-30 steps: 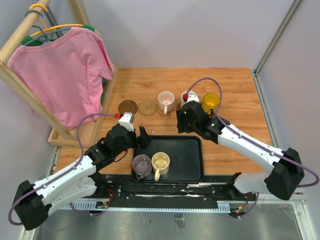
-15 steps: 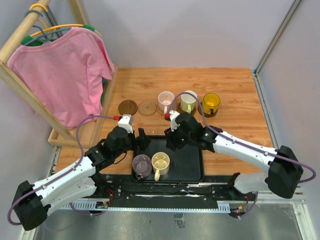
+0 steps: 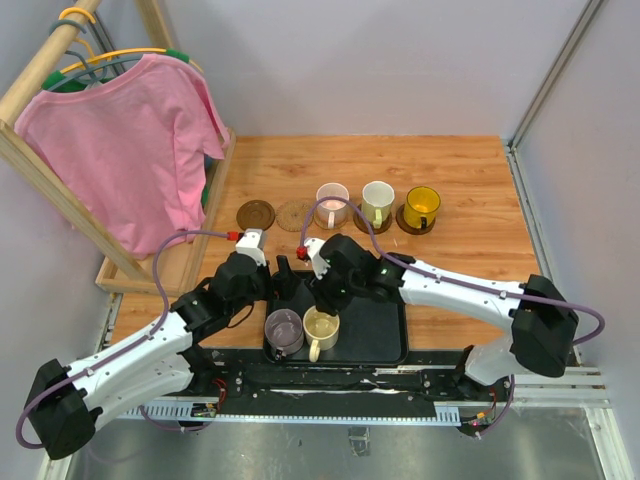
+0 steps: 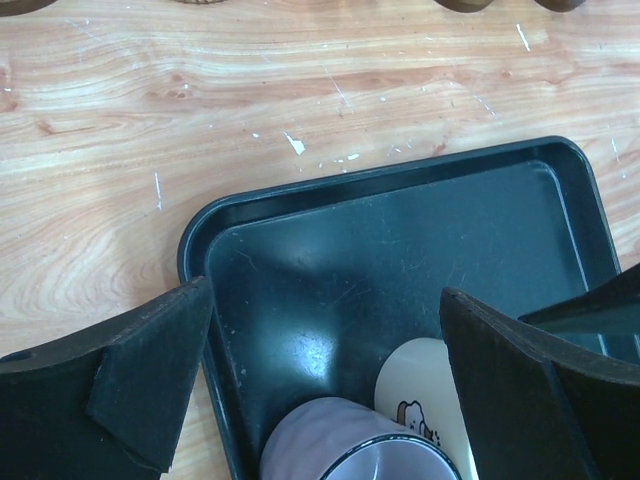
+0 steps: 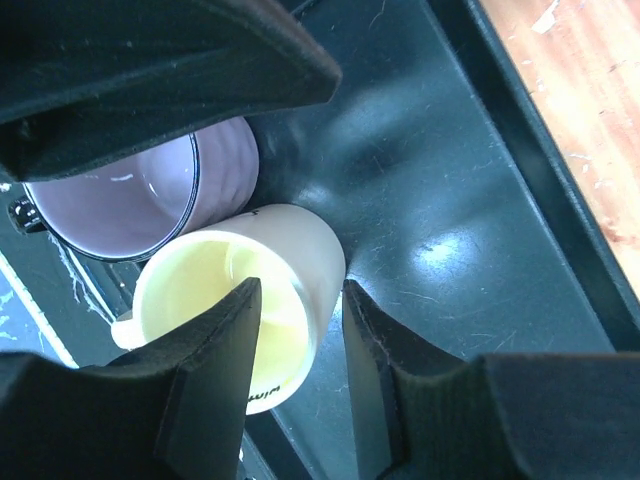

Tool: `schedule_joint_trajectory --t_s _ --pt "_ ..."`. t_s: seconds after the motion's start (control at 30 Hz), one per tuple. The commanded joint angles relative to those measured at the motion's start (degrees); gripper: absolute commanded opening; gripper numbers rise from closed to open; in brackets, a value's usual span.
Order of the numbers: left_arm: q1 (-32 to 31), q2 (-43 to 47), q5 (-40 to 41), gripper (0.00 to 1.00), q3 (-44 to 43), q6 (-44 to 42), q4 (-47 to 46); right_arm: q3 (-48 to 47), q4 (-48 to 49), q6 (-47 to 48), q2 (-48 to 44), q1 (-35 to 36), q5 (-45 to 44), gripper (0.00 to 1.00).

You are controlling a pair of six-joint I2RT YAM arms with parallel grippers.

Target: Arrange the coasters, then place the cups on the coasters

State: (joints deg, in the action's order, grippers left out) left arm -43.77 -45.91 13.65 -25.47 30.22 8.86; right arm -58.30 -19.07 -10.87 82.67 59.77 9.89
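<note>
right pincer (image 5: 295,345): straddles cream-yellow cup (image 5: 240,310) rim, one finger inside, not visibly clamped | left pincer (image 4: 320,370): apart

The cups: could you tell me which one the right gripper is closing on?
The cream-yellow cup in the tray; the right gripper straddles its rim, beside the purple cup.

Two cups (image 3: 303,329) in the tray (image 3: 385,325) (near edge); three cups (image 3: 377,203) behind it on coasters (image 3: 270,214).

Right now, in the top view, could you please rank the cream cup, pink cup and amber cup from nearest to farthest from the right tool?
1. Cream cup, in the tray, at the right tool.
2. Pink cup, back row, left.
3. Amber cup, back row, right.
</note>
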Motion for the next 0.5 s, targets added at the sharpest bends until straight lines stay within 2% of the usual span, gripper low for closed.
schedule_joint_trajectory --t_s 0.0,0.23,0.33,0.37,0.43,0.47 --pt "-0.53 0.43 1.74 1.00 -0.02 -0.51 -0.77 -1.98 -3.69 1.65 1.96 1.73 -0.11 0.39" --pt "-0.52 1.86 2.71 1.00 0.66 -0.34 -0.16 -2.10 -5.94 1.47 4.25 2.48 -2.92 0.36" --pt "-0.51 1.91 2.70 1.00 0.86 -0.25 -0.23 -2.76 -7.31 1.57 4.81 3.23 -6.27 0.31" --pt "-0.53 1.94 2.70 1.00 0.91 -0.25 -0.29 -3.12 -7.86 1.48 4.92 3.52 -7.75 0.27" --pt "-0.53 1.95 2.68 1.00 0.95 -0.25 -0.48 -3.65 -8.86 1.30 5.08 3.81 -10.40 0.06" --pt "-0.48 1.93 2.62 1.00 1.03 -0.25 -0.63 -3.89 -9.27 1.06 5.12 3.93 -12.05 0.02"
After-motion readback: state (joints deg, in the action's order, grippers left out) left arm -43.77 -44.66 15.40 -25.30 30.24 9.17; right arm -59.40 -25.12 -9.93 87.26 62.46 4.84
